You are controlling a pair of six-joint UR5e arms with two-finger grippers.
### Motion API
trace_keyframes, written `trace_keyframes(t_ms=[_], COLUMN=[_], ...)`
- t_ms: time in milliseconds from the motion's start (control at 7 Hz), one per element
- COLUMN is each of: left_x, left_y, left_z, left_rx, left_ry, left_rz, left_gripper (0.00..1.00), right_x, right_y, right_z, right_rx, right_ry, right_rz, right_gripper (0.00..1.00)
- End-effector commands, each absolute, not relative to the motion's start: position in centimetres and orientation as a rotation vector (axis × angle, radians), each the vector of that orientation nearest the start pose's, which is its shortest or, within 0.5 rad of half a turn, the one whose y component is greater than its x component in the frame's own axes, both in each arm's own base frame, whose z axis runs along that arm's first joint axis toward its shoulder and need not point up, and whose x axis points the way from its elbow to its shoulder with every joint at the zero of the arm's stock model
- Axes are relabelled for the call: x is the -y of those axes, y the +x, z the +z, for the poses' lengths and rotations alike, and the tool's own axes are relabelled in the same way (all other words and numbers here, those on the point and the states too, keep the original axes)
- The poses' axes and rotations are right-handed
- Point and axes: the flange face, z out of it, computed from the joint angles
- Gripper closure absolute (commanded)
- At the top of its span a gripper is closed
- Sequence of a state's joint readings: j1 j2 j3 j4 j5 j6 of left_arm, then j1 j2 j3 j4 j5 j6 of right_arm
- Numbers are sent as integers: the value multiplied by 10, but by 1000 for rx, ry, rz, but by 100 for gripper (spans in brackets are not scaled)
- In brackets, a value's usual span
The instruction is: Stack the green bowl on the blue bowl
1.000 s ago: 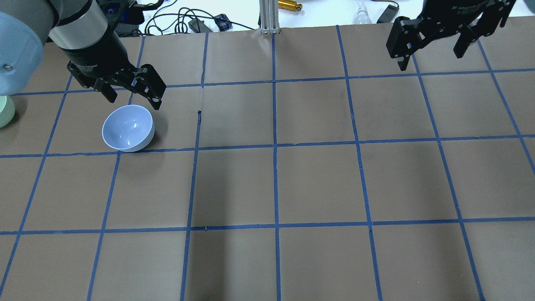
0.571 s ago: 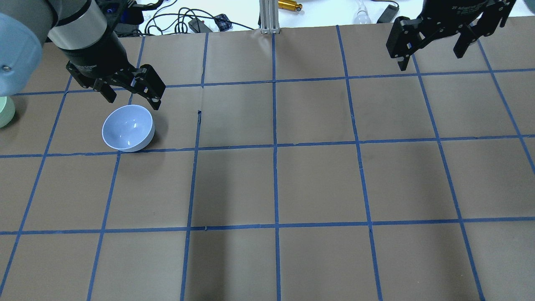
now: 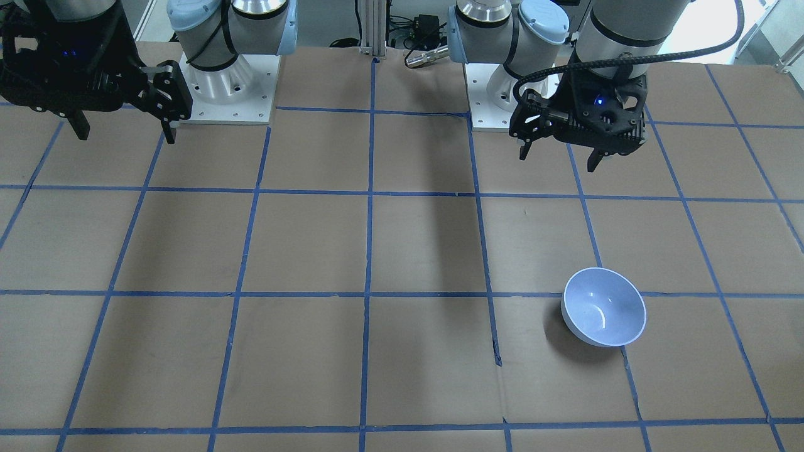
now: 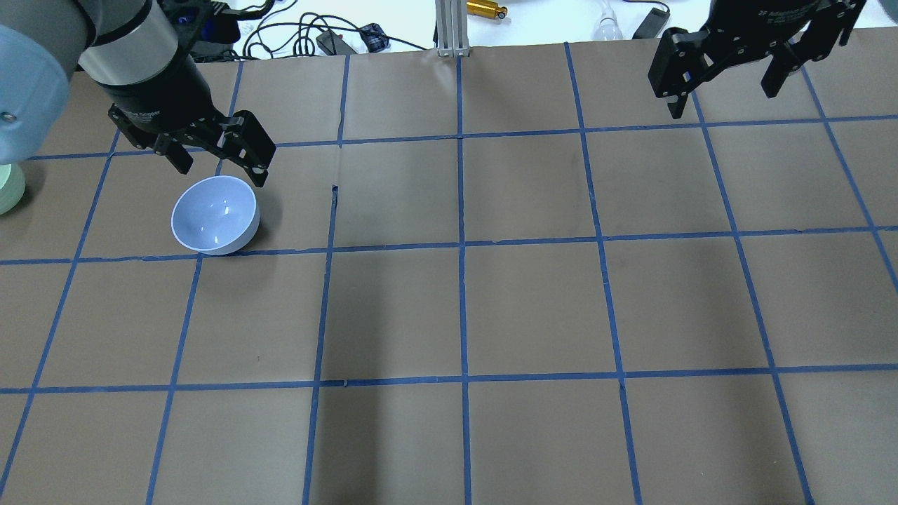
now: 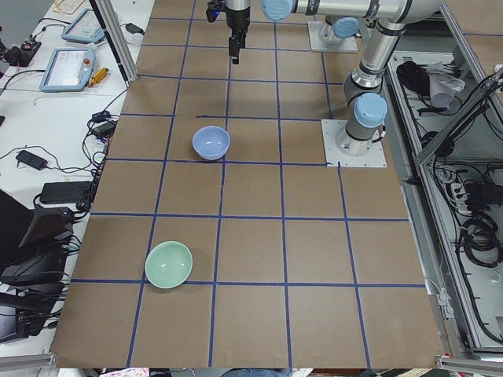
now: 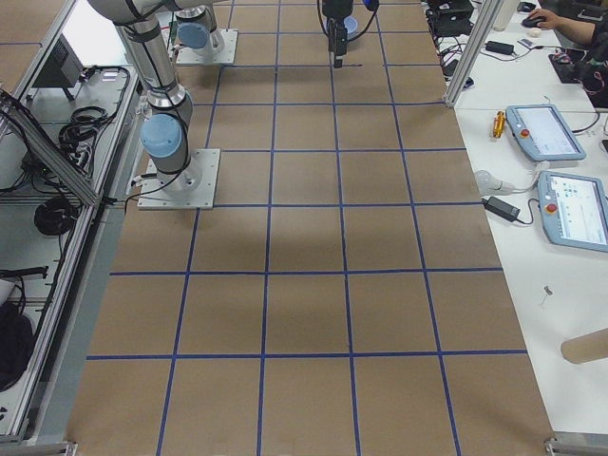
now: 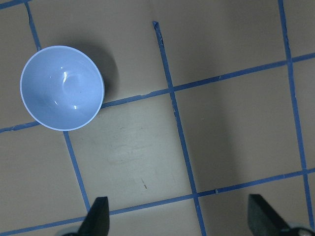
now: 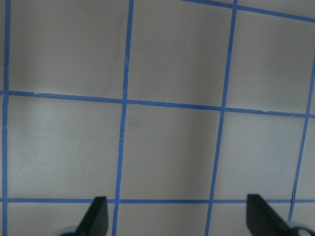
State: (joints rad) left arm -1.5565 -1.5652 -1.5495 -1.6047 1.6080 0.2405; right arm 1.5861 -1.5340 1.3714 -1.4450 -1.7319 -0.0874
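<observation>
The blue bowl [image 4: 215,214] stands upright on the brown paper table, left of the middle; it also shows in the front view [image 3: 604,306], the left side view [image 5: 211,142] and the left wrist view [image 7: 62,87]. The green bowl [image 4: 8,186] is cut off by the overhead view's left edge; the left side view shows it whole and upright [image 5: 169,264], about two grid squares from the blue bowl. My left gripper [image 4: 221,168] hangs open and empty above the table [image 3: 558,160], just beyond the blue bowl. My right gripper [image 4: 722,98] is open and empty, high at the far right [image 3: 125,133].
Cables and small devices [image 4: 330,38] lie past the table's far edge beside an aluminium post [image 4: 449,28]. The two arm bases [image 3: 226,88] [image 3: 496,94] stand on the robot's side. A small tear in the paper [image 4: 334,193] lies right of the blue bowl.
My left gripper has shifted slightly to the left, still open. The bowls and the right arm have not moved.
</observation>
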Motion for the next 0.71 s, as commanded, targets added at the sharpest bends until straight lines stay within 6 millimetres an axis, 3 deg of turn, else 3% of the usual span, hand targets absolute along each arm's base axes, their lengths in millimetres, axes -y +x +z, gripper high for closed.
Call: trace_keyframes(t_ms=[0,143,429,571], left_x=[494,496,510,512], left_y=[-107,-83,23,66], left_z=[485,476,451,442], left_rx=[-3097,-3092,-3118,-3104], left_ry=[323,361,450,577], left_rz=[54,82,166,153], left_gripper=[0,0,0,0], right_x=[504,504,504,504], right_y=[125,125,125,125], right_z=[556,556,556,556], right_rx=[-3299,-3299,-3299,-3299], right_ry=[-165,-165,-165,-165], right_rz=[-51,-51,-51,-51], right_gripper=[0,0,0,0])
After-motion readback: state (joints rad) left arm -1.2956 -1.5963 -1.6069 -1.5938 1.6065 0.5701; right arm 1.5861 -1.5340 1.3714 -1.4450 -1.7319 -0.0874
